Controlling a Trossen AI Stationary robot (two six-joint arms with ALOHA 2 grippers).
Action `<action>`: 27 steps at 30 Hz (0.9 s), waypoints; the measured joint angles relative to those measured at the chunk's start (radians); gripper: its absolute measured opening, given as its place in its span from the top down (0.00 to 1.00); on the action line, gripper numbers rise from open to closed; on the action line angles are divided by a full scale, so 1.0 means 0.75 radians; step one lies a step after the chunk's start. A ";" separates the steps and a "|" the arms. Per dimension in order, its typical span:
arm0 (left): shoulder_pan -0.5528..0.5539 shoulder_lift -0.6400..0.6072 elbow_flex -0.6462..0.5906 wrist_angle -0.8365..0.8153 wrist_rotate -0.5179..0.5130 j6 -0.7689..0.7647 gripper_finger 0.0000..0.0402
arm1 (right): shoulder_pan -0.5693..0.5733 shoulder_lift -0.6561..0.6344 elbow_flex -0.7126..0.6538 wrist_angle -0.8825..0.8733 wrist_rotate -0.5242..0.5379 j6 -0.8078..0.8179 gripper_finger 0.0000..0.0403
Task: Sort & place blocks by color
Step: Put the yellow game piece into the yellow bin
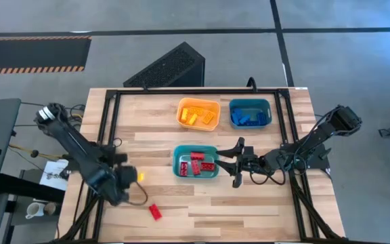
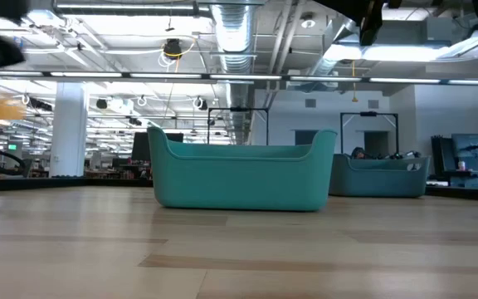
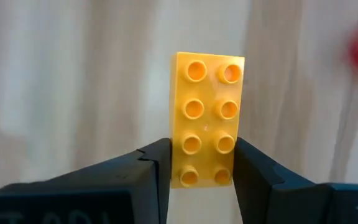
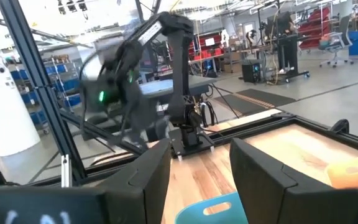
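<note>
my left gripper (image 3: pixel 196 163) pinches a yellow block (image 3: pixel 207 118).
my right gripper (image 1: pixel 238 163) hangs part-open, empty, beside the teal bin (image 1: pixel 179 157) of red blocks (image 1: pixel 198 163).

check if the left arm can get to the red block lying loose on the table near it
Probably yes, once its load is gone. The red block lies alone on bare wood just beside the left pincer, with nothing between them. But that pincer is already closed around a yellow block, so it must drop that off first.
</note>
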 joint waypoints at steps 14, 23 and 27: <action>0.445 -0.695 0.005 0.868 -0.470 1.186 0.76 | -0.030 0.000 0.000 -0.002 0.000 -0.010 0.56; 0.788 -0.509 -0.125 1.334 0.138 1.395 0.76 | -0.062 0.000 0.000 -0.011 0.002 -0.010 0.57; 0.938 -0.375 -0.225 1.611 0.353 1.376 0.76 | -0.062 0.000 0.000 -0.024 0.001 -0.010 0.57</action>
